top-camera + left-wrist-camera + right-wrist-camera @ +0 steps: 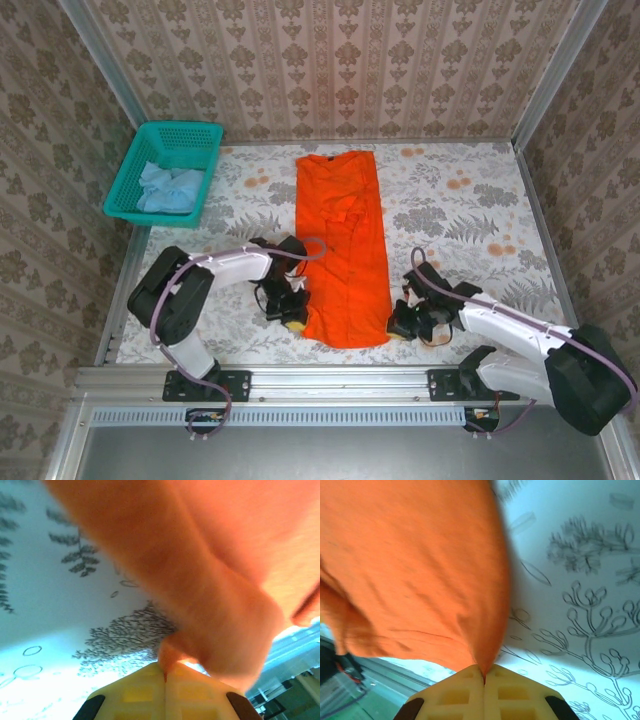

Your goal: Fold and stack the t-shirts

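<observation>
The orange t-shirt [342, 240] lies folded into a long narrow strip down the middle of the table, neck at the far end. My left gripper [297, 322] is shut on its near left corner, and orange cloth [200, 580] is pinched between the yellow fingertips [145, 690]. My right gripper [398, 328] is shut on the near right corner, with the orange cloth [420, 570] rising from its closed yellow fingertips [510, 692]. The pale light-blue t-shirt [170, 187] sits crumpled inside the teal basket [127, 192].
The teal mesh basket stands at the far left of the floral tablecloth [460, 210]. Patterned walls close the table at the back and sides. A metal rail [330, 382] runs along the near edge by the arm bases.
</observation>
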